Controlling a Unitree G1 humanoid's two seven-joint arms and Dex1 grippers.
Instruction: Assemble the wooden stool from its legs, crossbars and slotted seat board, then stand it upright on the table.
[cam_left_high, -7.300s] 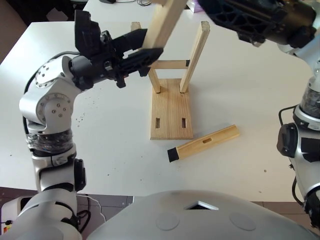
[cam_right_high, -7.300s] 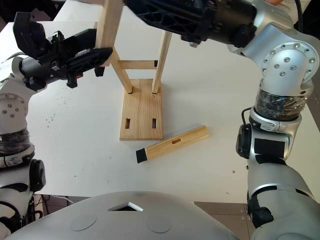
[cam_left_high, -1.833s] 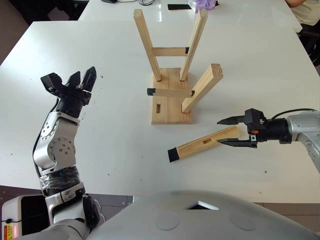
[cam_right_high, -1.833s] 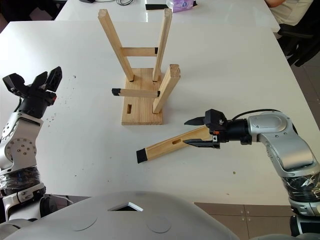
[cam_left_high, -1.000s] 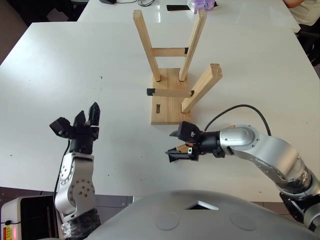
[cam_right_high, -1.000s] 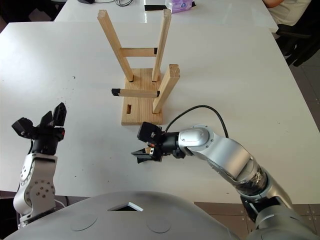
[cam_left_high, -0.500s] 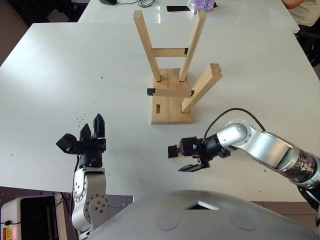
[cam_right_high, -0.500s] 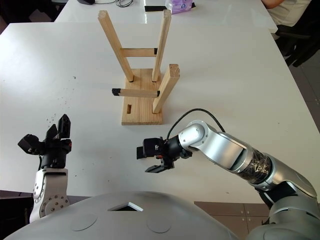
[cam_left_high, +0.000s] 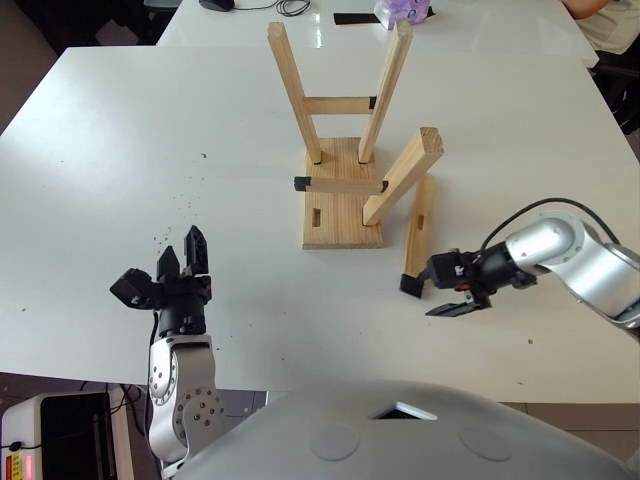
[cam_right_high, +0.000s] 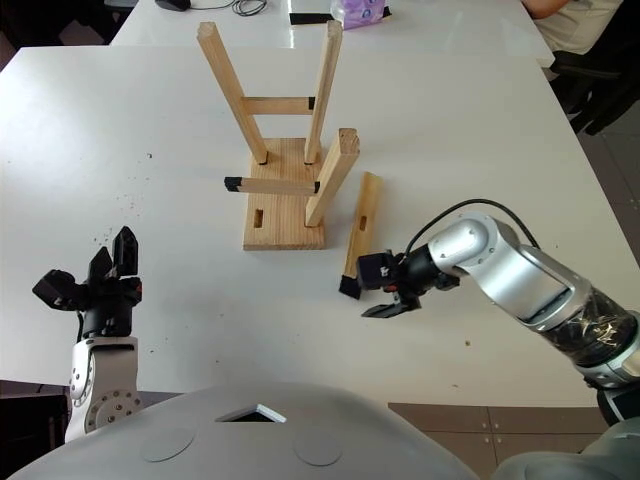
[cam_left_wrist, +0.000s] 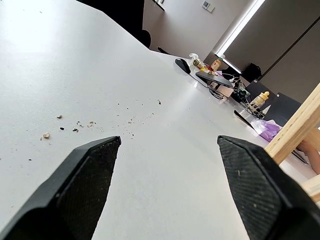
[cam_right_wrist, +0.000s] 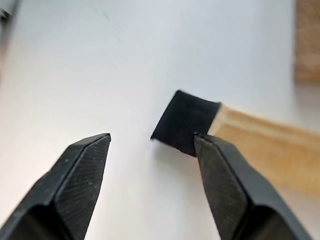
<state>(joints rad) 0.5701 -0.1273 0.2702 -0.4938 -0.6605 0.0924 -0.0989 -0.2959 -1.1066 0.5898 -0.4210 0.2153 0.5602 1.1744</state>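
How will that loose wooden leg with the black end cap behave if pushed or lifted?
The loose square-sided wooden leg looks like solid timber, so probably rigid. Its flat sides should make it slide or pivot on the white table rather than roll. Gripped at the black end cap by the right end effector, its long free end would likely stay straight.

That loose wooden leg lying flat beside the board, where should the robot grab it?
Probably near the black cap, from above, fingers across its narrow width: the leg lies flat with bare table on both sides there, and the open right gripper sits closest.
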